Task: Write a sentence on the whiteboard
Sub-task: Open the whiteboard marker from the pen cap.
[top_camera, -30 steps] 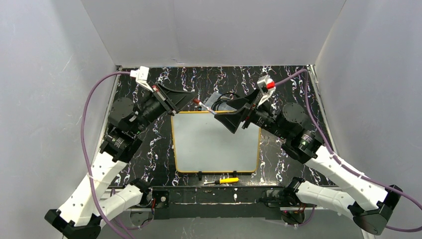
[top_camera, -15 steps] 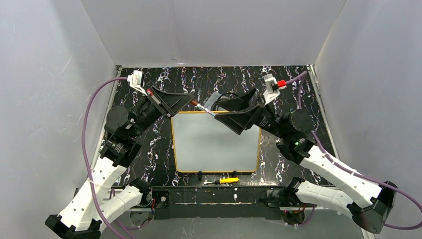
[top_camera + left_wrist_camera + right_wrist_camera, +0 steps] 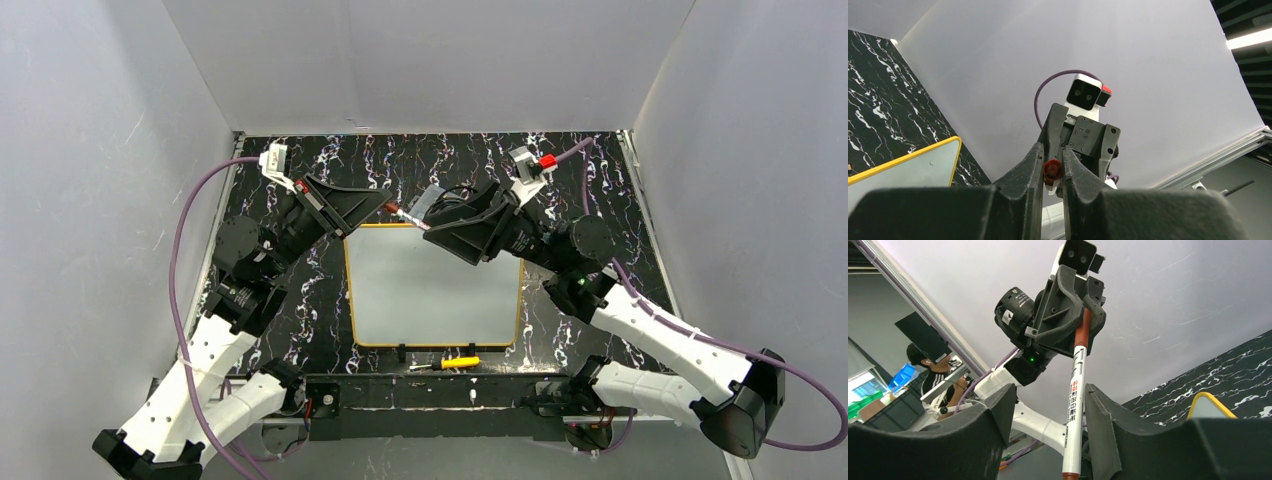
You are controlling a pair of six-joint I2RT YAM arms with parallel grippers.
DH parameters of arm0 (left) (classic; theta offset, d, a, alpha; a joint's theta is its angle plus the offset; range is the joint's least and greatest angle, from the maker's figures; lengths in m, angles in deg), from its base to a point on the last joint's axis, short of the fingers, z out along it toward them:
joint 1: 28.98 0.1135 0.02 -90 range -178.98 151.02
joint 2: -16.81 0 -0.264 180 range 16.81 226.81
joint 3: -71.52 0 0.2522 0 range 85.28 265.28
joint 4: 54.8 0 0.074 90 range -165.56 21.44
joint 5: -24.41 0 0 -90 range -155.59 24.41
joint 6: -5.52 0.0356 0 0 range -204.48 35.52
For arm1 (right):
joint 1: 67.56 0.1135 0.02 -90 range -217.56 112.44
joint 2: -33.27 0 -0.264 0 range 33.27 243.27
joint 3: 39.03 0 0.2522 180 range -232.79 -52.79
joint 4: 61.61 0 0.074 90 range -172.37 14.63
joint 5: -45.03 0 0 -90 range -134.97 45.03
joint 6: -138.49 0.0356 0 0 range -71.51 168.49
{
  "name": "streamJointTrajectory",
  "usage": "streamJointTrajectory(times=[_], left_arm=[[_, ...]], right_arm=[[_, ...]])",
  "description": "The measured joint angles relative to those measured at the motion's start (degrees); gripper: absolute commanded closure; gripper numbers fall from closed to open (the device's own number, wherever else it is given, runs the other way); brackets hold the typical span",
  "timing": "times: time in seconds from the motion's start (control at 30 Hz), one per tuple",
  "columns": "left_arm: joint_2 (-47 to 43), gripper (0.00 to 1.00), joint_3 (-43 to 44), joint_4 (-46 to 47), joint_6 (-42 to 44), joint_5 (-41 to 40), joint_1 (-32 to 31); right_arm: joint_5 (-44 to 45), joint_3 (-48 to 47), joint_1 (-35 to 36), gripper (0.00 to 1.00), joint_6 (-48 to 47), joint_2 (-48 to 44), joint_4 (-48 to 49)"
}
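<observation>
The whiteboard [image 3: 435,290] lies flat mid-table, white with a yellow-orange rim; its corner shows in the left wrist view [image 3: 908,170] and the right wrist view [image 3: 1210,405]. No sentence shows on it. A white marker [image 3: 405,213] with red ends hangs in the air over the board's far edge. My left gripper [image 3: 385,205] is shut on its red end [image 3: 1052,170]. My right gripper [image 3: 432,222] faces it, open. In the right wrist view the marker body [image 3: 1074,405] runs between my spread fingers [image 3: 1050,395], close to the right one.
A small yellow-and-black tool [image 3: 450,363] lies by the table's near edge, in front of the board. The tabletop [image 3: 580,190] is black marble-patterned, and grey walls close in the back and both sides.
The left arm has barely shifted. The right wrist has swung and shifted a little left around the marker. The marker stays between the two grippers.
</observation>
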Motion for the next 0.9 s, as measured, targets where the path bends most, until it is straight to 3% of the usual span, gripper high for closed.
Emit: streamJointTrajectory(times=[0.4, 0.67, 0.9], left_arm=[[0.1, 1.00, -0.5, 2.3, 0.2, 0.0, 0.0], [0.3, 1.00, -1.3, 3.5, 1.2, 0.1, 0.0], [0.1, 1.00, -2.4, 6.3, 2.6, 0.3, 0.0]], right_arm=[[-0.4, 0.0, 0.0, 0.52, 1.6, 1.3, -1.0], [0.1, 0.0, 0.0, 0.72, 1.8, 1.6, -1.4], [1.7, 0.2, 0.0, 0.99, 2.4, 1.6, -2.0]])
